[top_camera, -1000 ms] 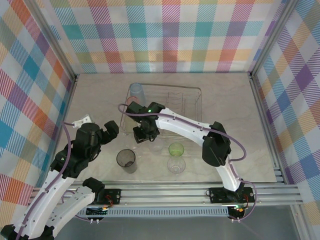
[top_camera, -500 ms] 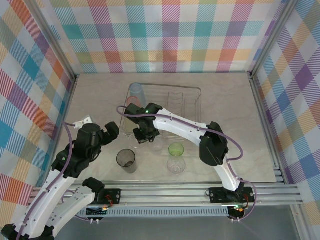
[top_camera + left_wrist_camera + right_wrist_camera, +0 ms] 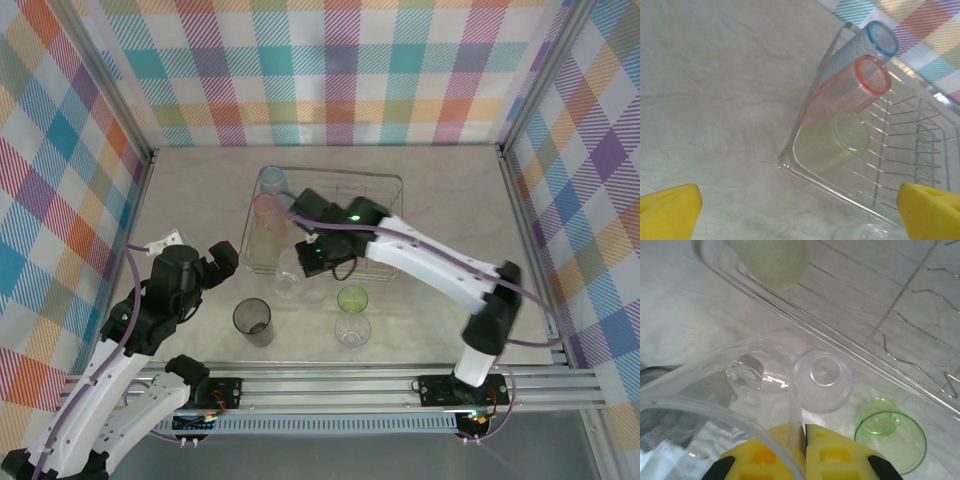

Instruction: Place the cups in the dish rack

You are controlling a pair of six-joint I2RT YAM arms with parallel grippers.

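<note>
My right end effector (image 3: 802,440) pinches a clear cup (image 3: 742,377) by its rim, above the counter (image 3: 450,200) just outside the dish rack (image 3: 400,200). That arm has swung right, uncovering the pink cup (image 3: 268,210) and yellow-green cup (image 3: 263,243) in the rack. The left end effector (image 3: 218,262) hangs released. From above, the held cup blurs.

The silvery wire dish rack (image 3: 380,205) holds a blue cup (image 3: 860,50), a pink-red cup (image 3: 855,87) and a yellow-green cup (image 3: 835,142) lying side by side at its left end, while a smoky grey cup (image 3: 252,320), a green cup (image 3: 352,298) and two clear cups (image 3: 352,330) stand on the counter (image 3: 200,200) just in front, and a third clear cup (image 3: 715,395) is pinched by its rim in the right gripper (image 3: 800,435).
</note>
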